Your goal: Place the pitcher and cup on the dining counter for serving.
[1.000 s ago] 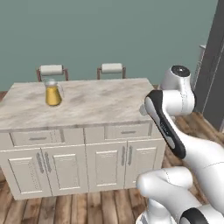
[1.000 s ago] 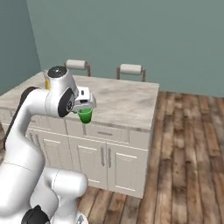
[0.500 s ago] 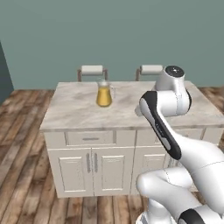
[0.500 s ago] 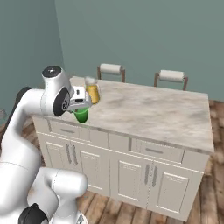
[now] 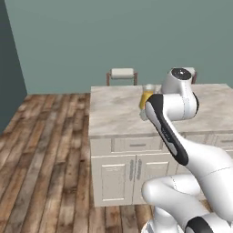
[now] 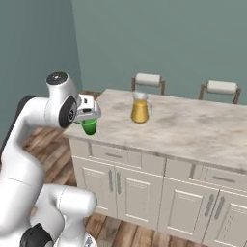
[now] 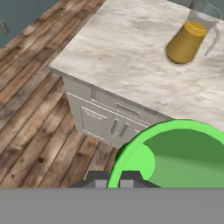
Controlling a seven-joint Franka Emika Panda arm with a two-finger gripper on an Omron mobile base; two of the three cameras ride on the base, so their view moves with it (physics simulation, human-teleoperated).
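Note:
The golden-yellow pitcher (image 6: 140, 108) stands upright on the beige marbled dining counter (image 6: 193, 128), toward its left end; it also shows as the pitcher (image 7: 188, 39) on the dining counter (image 7: 118, 52) and the pitcher (image 5: 146, 96) half hidden behind my arm. My gripper (image 6: 89, 121) is shut on the rim of the bright-green cup (image 6: 89, 126), which hangs in the air just off the counter's front left corner. From the hand camera the cup (image 7: 175, 155) shows its open mouth at the lower right.
Two stools (image 6: 148, 81) (image 6: 221, 88) stand behind the counter against the teal wall. Cream panelled cabinets (image 6: 140, 190) run beneath the stone slab. Wooden floor (image 5: 50, 150) spreads to the left of the counter.
The base has driven, so the whole scene has slid rightward in both base views. The counter's left corner now lies close to my hand, and the cup stays in the grip.

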